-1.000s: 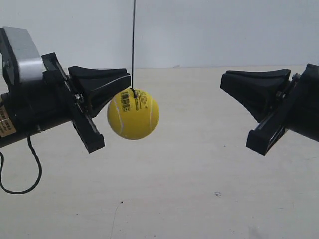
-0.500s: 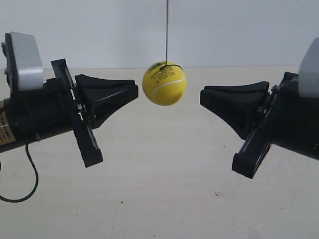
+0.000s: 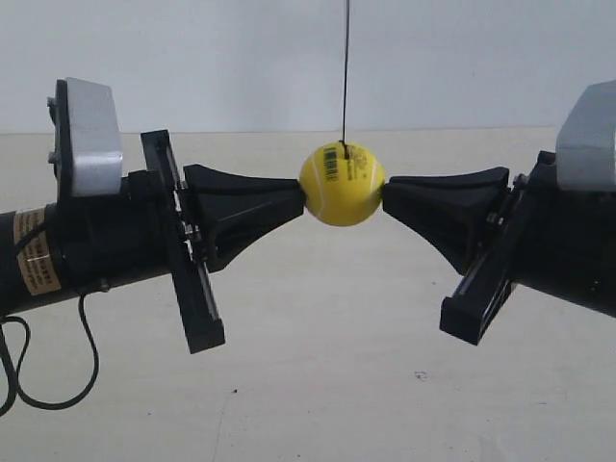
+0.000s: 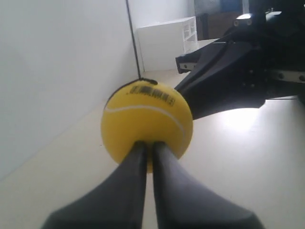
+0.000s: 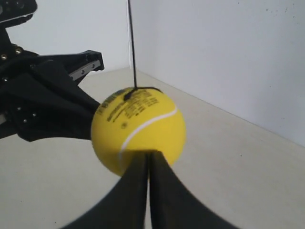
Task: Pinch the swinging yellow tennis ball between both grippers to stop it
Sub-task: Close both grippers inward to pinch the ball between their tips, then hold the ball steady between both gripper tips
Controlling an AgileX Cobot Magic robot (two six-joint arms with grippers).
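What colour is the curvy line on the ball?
White, on the yellow tennis ball; clearest in the left wrist view.

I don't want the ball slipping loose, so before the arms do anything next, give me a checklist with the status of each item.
1. Tip of left end effector touches the yellow tennis ball: ok.
2. Tip of right end effector touches the opposite side: ok.
3. Fingers of each end effector closed together: ok.
4. The string is taut and near vertical: ok.
5. Ball fully stopped: cannot tell.
6. Squeeze firm enough: cannot tell.
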